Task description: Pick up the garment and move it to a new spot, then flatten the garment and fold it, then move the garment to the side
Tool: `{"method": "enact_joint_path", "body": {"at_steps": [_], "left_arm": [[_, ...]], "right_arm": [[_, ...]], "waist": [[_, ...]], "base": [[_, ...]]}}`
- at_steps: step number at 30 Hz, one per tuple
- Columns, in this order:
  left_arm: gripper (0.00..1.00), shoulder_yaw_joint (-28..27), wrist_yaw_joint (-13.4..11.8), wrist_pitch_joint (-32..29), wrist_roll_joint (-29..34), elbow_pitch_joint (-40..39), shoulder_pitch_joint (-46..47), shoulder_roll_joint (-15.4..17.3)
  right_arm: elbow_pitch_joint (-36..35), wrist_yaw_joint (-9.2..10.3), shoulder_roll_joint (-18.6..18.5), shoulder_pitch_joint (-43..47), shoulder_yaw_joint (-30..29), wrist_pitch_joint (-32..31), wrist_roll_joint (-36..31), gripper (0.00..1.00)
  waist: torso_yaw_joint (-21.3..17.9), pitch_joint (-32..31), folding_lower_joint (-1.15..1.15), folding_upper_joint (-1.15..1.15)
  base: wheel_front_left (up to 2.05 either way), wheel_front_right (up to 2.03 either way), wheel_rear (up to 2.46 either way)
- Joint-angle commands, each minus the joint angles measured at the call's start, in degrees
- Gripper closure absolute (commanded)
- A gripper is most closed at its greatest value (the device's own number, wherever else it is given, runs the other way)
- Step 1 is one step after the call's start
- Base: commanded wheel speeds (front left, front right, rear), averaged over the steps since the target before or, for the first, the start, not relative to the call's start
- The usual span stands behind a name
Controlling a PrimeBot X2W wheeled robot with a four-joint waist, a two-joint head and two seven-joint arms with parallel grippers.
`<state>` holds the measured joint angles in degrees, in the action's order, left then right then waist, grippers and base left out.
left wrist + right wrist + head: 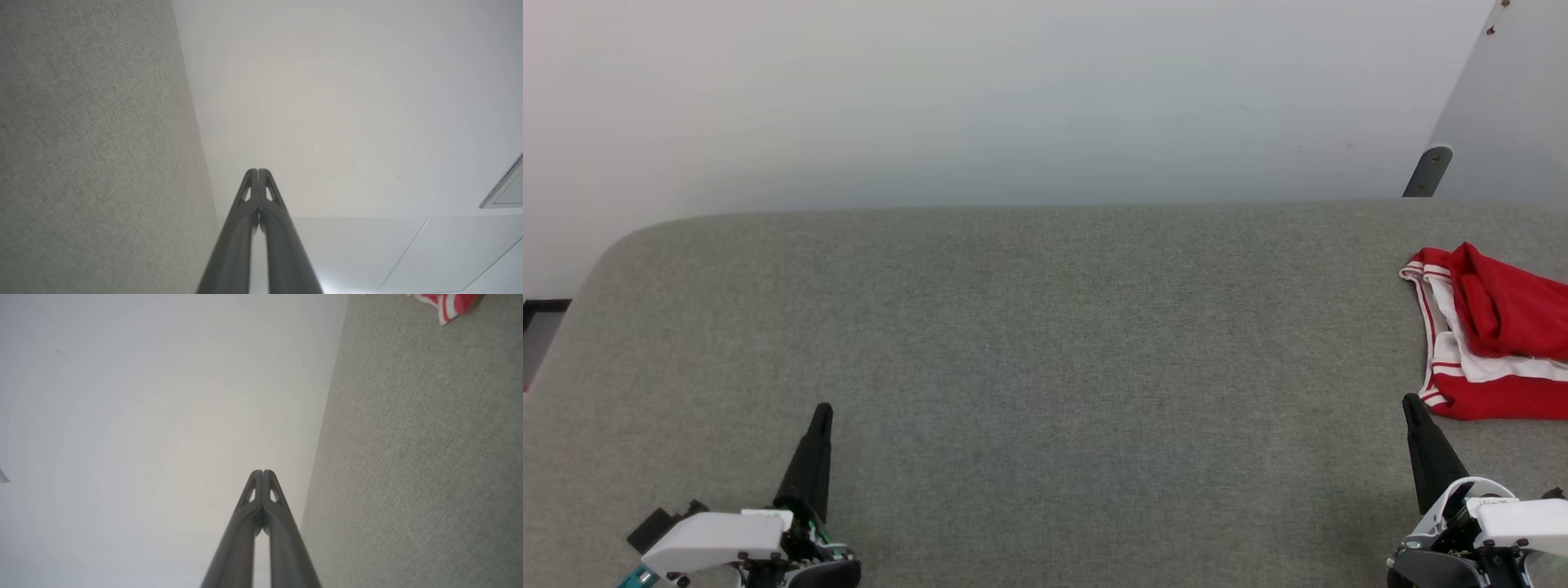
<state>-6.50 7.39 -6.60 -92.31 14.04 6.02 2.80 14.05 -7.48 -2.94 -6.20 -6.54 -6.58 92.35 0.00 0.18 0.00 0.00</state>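
Head view shows a grey, coarse-woven fabric worktop (pixel 1029 343) with a rounded far-left corner; a smooth pale surface (pixel 1013 98) lies beyond its far edge. The folded red jersey garment with white striped trim (pixel 1503 327) lies at the right edge. Left gripper (pixel 822 411) and right gripper (pixel 1409 402) sit near the front edge, fingers pressed together, empty.

Bright, soft, even light covers the grey worktop (pixel 1045 351) in the head view, leaving no hard shadows, while the pale wall (pixel 1013 98) behind it is washed almost white. In both wrist views the wall has a faintly warm centre and greyer corners, the worktop's edge bows from the wide lens, and the left gripper (pixel 258 170) and right gripper (pixel 262 471) look soft close to the lens. The garment (pixel 449 304) at the right wrist view's top edge is smeared and pinkish.
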Motion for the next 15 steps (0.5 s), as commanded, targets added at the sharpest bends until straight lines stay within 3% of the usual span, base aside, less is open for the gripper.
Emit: {"method": "enact_joint_path", "body": {"at_steps": [1, 15], "left_arm": [[1.0, -0.1, 0.18, -0.1, -0.18, 0.06, 0.53, 0.0], [1.0, -0.11, 0.18, -0.09, -0.18, 0.06, 0.52, 0.01]], "right_arm": [[0.01, -0.02, 0.2, -0.16, -0.01, -0.14, 0.13, 1.0], [0.01, -0.02, 0.2, -0.16, 0.0, -0.13, 0.13, 1.0]], "waist": [[0.0, 0.0, 0.0, 0.0], [0.0, 0.0, 0.0, 0.0]], "base": [[0.0, 0.0, 0.0], [0.0, 0.0, 0.0]]}}
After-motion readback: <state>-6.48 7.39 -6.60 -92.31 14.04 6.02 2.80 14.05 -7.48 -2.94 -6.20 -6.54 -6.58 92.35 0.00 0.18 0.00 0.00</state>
